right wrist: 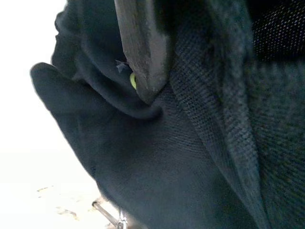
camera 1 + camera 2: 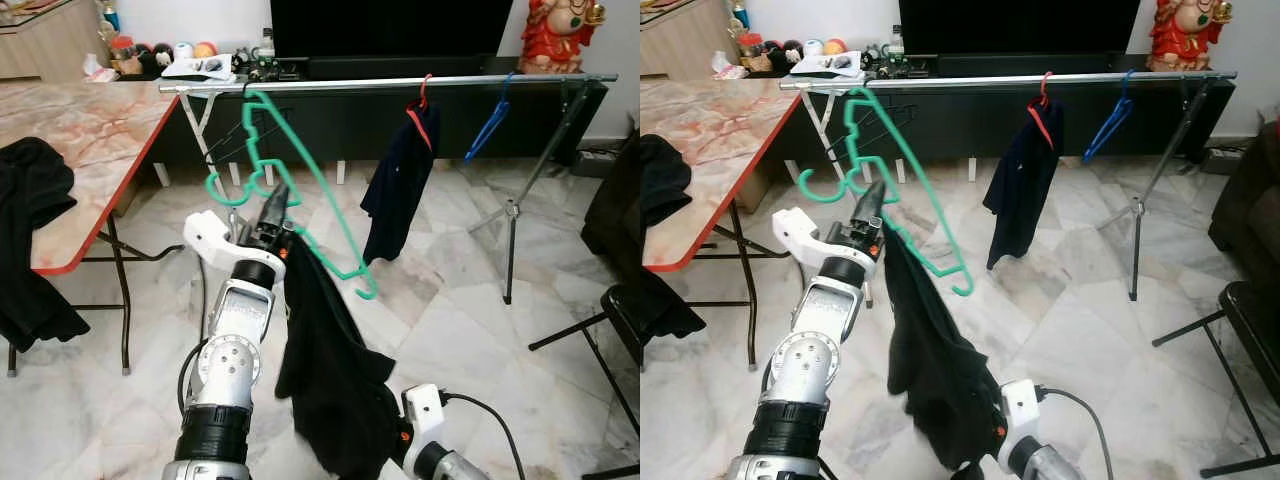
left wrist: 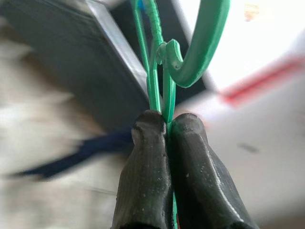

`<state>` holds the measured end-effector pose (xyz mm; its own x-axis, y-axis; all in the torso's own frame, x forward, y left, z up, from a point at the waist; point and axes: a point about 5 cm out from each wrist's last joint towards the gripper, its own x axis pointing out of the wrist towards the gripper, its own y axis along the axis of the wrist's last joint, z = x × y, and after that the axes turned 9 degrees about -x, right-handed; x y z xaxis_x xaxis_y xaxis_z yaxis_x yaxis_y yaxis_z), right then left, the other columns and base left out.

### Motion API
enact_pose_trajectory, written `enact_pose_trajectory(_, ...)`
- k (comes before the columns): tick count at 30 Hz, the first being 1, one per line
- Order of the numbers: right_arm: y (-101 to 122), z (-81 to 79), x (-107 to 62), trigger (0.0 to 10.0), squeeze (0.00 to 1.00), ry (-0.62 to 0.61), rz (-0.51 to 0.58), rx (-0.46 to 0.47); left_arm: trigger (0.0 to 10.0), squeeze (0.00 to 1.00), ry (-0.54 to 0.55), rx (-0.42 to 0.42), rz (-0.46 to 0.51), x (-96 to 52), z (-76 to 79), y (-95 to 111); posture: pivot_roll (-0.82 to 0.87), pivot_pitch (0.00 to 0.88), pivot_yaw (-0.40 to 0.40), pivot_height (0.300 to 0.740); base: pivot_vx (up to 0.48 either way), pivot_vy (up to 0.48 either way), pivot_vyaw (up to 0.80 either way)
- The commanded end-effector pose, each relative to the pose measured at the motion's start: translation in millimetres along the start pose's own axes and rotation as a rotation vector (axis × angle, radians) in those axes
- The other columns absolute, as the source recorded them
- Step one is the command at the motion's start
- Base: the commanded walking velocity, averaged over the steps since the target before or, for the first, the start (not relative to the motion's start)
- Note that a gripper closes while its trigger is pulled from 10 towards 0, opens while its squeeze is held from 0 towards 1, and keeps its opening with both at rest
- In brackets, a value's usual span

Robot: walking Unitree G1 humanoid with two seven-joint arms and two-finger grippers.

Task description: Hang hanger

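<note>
Right now the green hanger (image 2: 300, 190) is held up in the air, tilted, just below the left end of the silver clothes rail (image 2: 390, 84), its hook (image 3: 200, 52) not over the bar. The left gripper (image 2: 272, 212) has its two black fingers (image 3: 147, 176) pressed together on the hanger's thin wire. A dark garment (image 2: 335, 380) droops from the hanger down to the right gripper (image 1: 143, 52), buried in the cloth; whether its fingers grip cannot be told. Further along the rail hang a navy shirt (image 2: 400, 185) and a blue hanger (image 2: 488, 125).
</note>
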<state>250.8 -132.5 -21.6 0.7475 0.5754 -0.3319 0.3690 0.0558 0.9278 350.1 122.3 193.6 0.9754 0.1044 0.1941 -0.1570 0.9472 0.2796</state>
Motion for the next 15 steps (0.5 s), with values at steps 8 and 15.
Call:
enact_pose_trajectory(8,-24,3.2,-17.0,0.0,0.0,-0.048,-0.085,0.051,10.0,0.0,0.495,0.113,0.262,-4.6,-51.6,30,0.09,0.095,0.034,0.74,0.0,0.0,0.0)
enact_pose_trajectory(15,-23,6.0,-17.7,0.0,0.0,-0.059,-0.081,0.05,10.0,0.0,0.232,0.827,0.079,4.8,-43.0,22,0.1,0.092,0.036,0.74,0.0,0.0,0.0)
